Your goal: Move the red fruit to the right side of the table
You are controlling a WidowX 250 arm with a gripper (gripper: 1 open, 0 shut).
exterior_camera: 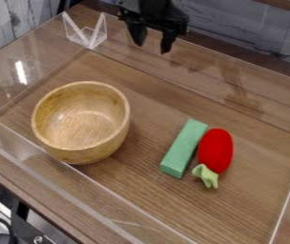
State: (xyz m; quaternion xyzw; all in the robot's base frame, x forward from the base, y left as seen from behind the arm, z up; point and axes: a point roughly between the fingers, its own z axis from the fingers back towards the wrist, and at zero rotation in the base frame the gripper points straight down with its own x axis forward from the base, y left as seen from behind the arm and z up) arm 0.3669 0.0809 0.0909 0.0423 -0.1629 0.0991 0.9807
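Observation:
The red fruit point(216, 150) lies on the table point(148, 86) at the front right, its light-green stem pointing toward the near edge. Its left side rests against a long green block point(183, 148). My gripper point(153, 40) hangs at the back of the table, high above the surface and far from the fruit. Its two dark fingers point(137, 36) point down, with a gap between them and nothing held.
A wooden bowl point(81, 121), much larger than the fruit, stands at the front left. Clear acrylic walls point(84, 30) run round the table's edges. To the right of the fruit a strip of bare wood reaches the right wall.

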